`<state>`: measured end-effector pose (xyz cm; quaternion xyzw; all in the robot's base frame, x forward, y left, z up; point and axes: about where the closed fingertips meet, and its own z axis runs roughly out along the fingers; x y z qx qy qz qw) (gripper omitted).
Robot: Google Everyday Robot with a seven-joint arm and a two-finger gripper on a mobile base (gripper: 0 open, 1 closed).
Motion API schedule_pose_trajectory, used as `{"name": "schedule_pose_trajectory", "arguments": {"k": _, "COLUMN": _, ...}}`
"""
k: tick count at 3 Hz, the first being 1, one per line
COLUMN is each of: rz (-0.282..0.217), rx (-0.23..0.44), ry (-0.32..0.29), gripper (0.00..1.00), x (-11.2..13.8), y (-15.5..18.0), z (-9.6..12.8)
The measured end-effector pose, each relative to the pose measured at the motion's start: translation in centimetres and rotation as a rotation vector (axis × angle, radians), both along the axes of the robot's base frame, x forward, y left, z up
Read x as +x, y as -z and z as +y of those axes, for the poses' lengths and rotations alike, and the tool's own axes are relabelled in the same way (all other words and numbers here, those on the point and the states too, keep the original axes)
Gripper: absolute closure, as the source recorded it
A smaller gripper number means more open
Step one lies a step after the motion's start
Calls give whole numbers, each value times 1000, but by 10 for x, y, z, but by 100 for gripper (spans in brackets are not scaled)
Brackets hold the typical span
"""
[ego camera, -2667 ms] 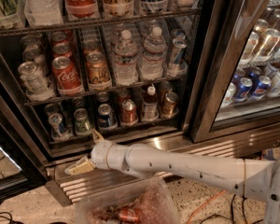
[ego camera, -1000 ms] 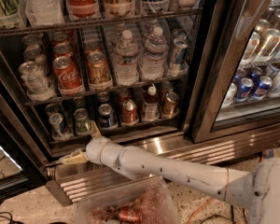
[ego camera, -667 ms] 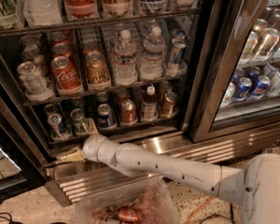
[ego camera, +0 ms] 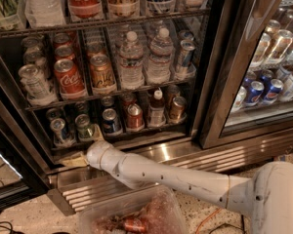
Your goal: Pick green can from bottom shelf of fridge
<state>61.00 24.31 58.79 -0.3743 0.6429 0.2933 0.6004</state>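
The fridge point(ego camera: 219, 72) stands open, with dark wire racks of drinks. The green can point(ego camera: 84, 126) stands upright at the front of the bottom shelf point(ego camera: 136, 136), between a silver-blue can point(ego camera: 58, 130) and a dark blue can point(ego camera: 110, 121). My gripper point(ego camera: 82, 146) is at the shelf's front lip, just below the green can. Its pale fingers are spread: one points up beside the can's base, the other point(ego camera: 72, 160) points left over the steel sill. It holds nothing. A red can point(ego camera: 135, 116) and a small pale-capped bottle point(ego camera: 156, 108) stand further right.
The rack above holds Coca-Cola cans point(ego camera: 67, 78) and water bottles point(ego camera: 131, 62). A shut glass door point(ego camera: 268, 67) with blue cans is on the right. The base grille point(ego camera: 93, 189) runs below, and a clear plastic tub point(ego camera: 136, 218) sits on the floor under my arm.
My arm has swung left, bringing the wrist and fingers to right under the green can. The cans have not moved.
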Motion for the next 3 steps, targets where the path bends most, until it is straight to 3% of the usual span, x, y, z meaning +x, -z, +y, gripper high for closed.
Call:
{"name": "schedule_pose_trajectory", "arguments": {"k": 2, "rz": 4, "rx": 28, "ry": 173, "gripper": 0, "x": 15, "y": 2, "z": -27}}
{"name": "schedule_pose_trajectory", "arguments": {"k": 3, "rz": -15, "rx": 15, "ry": 208, "gripper": 10, "x": 25, "y": -2, "z": -30}}
